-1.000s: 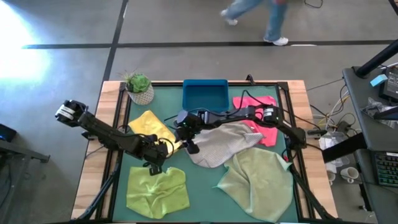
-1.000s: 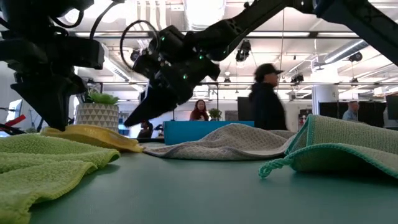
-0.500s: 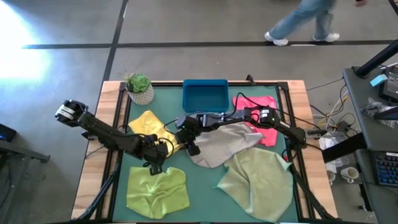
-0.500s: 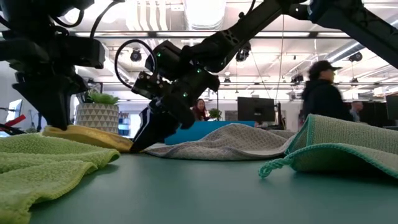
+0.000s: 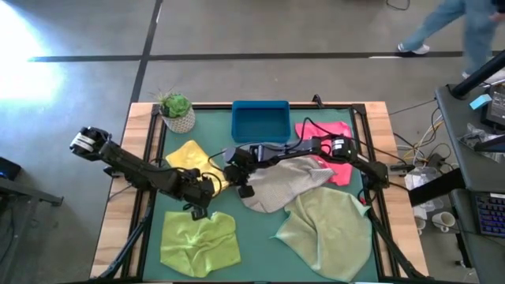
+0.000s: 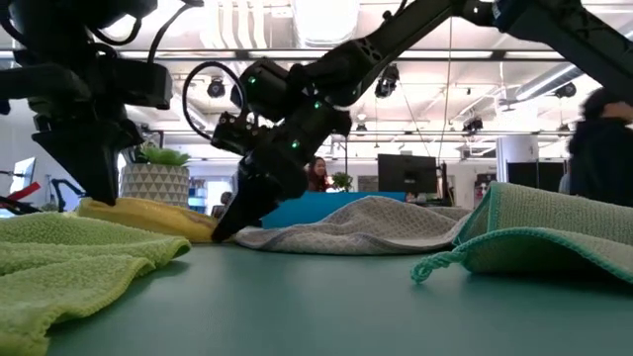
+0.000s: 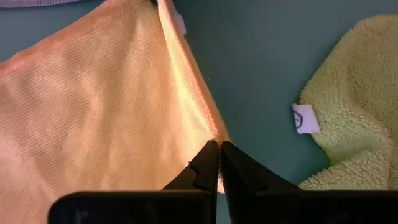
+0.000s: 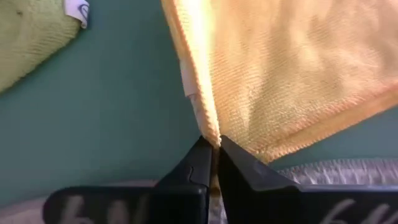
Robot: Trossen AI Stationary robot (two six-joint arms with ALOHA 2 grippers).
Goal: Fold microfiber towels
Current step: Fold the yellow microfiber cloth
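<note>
The yellow towel (image 5: 192, 160) lies crumpled on the green table at centre left. My left gripper (image 5: 207, 189) is shut on its near edge, and my right gripper (image 5: 233, 180) is shut on its right-hand end beside the grey towel (image 5: 280, 183). The lime green towel (image 5: 199, 241) lies near left and the sage green towel (image 5: 327, 225) near right. The pink towel (image 5: 327, 143) lies far right, partly under the right arm. My left gripper pinches the yellow towel's edge (image 7: 210, 132) between its two fingertips, coming steeply from above. The cloth rises in a ridge to the fingers while the rest lies on the table. My right gripper pinches a raised fold of the yellow towel near its corner (image 8: 209, 124), slanting down from the table's right. A white label (image 8: 189, 87) sits beside that fold, and the rest of the towel lies on the table.
A blue tray (image 5: 260, 122) stands at the far edge and a potted plant (image 5: 177, 111) at the far left corner. The grey towel's edge lies just under my right gripper. A person walks on the floor beyond the table.
My right gripper has tipped down onto the yellow towel's right-hand end and shut on it. My left gripper has kept its hold. The yellow towel's edge has lifted slightly between the two grippers.
</note>
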